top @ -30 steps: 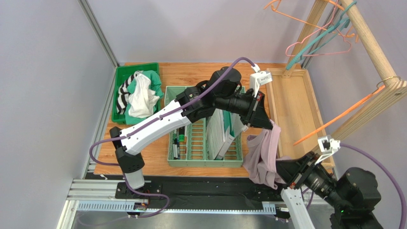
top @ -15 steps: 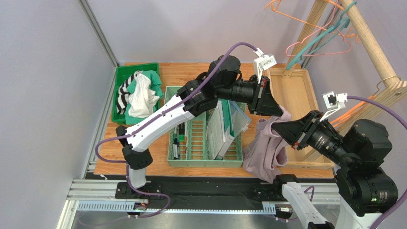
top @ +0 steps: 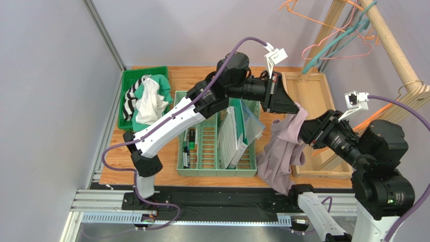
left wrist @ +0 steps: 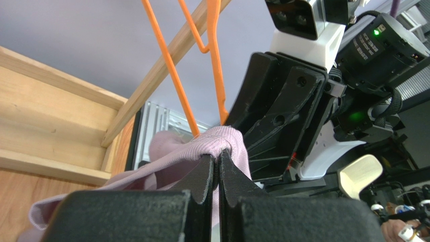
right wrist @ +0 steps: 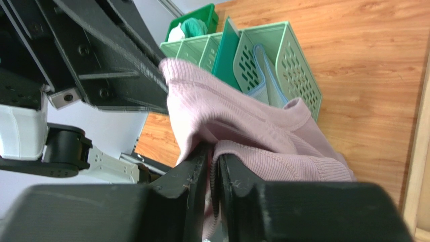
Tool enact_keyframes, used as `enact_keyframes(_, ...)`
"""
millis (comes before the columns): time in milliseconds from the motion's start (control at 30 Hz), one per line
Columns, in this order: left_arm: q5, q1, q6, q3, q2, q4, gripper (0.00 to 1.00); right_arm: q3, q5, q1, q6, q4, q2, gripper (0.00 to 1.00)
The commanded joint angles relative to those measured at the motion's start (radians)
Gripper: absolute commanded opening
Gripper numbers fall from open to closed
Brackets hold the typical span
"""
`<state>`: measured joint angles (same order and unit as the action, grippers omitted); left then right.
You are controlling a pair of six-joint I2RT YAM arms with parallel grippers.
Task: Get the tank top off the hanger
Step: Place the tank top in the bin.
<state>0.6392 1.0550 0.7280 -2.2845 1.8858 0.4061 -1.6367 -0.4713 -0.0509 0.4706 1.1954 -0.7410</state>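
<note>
High above the worktop (top: 197, 78), on the right side, the right claw (right wrist: 212, 151) has its two fingers almost together. A fold of the pink tank top (top: 280, 151) is tucked in the thin gap between them, so it has hold of the cloth.

The tank top hangs up in the air between the two arms. Its bottom droops down past the near edge of the worktop.

Just behind it, the left claw (left wrist: 216, 160) is closed tight. It pinches the top edge of the tank top. The two claws are very near each other.

The wires of an orange hanger (left wrist: 174, 75) go down behind the cloth right by the left claw. I cannot tell if the cloth is hooked on it.

In the middle of the worktop sits a light green rack (top: 217, 173) with folders (top: 232, 136) standing in it.

A wooden tray (top: 308, 96) lies along the right edge.

In the far left corner is a dark green bin (top: 146, 70) full of clothes (top: 149, 103).

Past the far right corner a wooden rail (top: 388, 40) holds more hangers (top: 328, 50) in orange, pink and teal.
</note>
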Motion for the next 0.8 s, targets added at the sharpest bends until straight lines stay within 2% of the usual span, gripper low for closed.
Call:
enact_keyframes(0, 0.042, -0.009, 0.050, -0.055, -0.007, -0.087, 0.00, -0.041, 0.013, 0.003, -0.084, -0.083, -0.015, 0.29)
enact_keyframes(33, 0.050, -0.015, 0.071, -0.055, -0.005, -0.095, 0.00, -0.026, 0.016, 0.003, -0.095, -0.094, -0.008, 0.42)
enact_keyframes(133, 0.063, -0.020, 0.096, -0.055, -0.002, -0.118, 0.00, 0.007, 0.034, 0.002, -0.125, -0.114, 0.008, 0.70)
enact_keyframes(233, 0.086, -0.018, 0.129, -0.055, -0.004, -0.147, 0.00, 0.029, 0.017, 0.003, -0.133, -0.125, 0.018, 0.86)
enact_keyframes(433, 0.097, -0.021, 0.160, -0.056, -0.005, -0.153, 0.00, 0.135, -0.108, 0.002, -0.132, -0.216, 0.078, 0.95)
enact_keyframes(567, 0.137, -0.021, 0.226, -0.056, 0.007, -0.206, 0.00, 0.231, -0.170, 0.000, -0.076, -0.350, 0.123, 1.00)
enact_keyframes(700, 0.181, -0.015, 0.294, -0.056, 0.021, -0.294, 0.00, 0.250, -0.153, -0.007, -0.066, -0.393, 0.101, 0.97)
enact_keyframes(767, 0.185, -0.013, 0.301, -0.059, 0.022, -0.293, 0.00, 0.258, -0.183, -0.012, -0.050, -0.424, 0.092, 0.89)
